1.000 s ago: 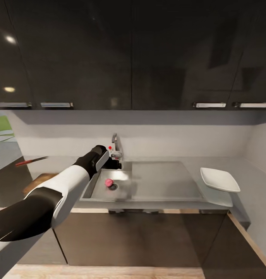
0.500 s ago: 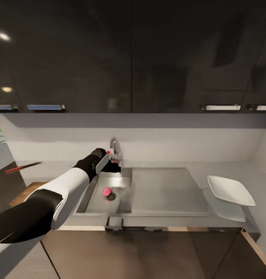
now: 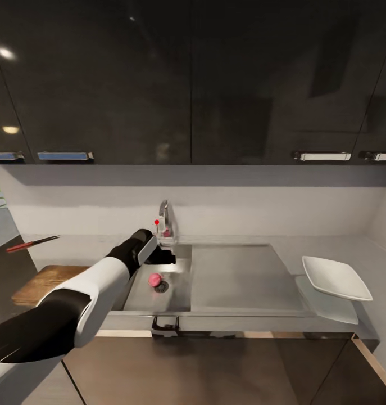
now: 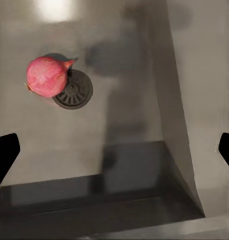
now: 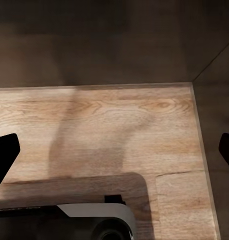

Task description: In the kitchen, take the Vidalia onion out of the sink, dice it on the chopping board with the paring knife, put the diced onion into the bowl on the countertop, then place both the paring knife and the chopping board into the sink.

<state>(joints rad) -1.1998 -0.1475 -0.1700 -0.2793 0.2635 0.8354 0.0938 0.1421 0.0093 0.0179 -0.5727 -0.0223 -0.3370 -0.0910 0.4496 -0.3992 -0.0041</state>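
The onion [image 4: 46,76] sits on the sink [image 3: 181,298] floor, touching the drain's edge, tip lying sideways. The left claw [image 4: 114,150] hangs above it, spread wide and empty, off to one side, so I'd centre it over the bulb first, drop straight down and close gently around the fat middle so it doesn't roll. The right claw [image 5: 114,150] is spread wide and empty too, over the floor.

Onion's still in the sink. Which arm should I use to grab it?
Left. The left gripper hangs open over the sink, with the Vidalia onion by the drain just below it. The right wrist view looks down at wood floor, so that arm is probably low and away.
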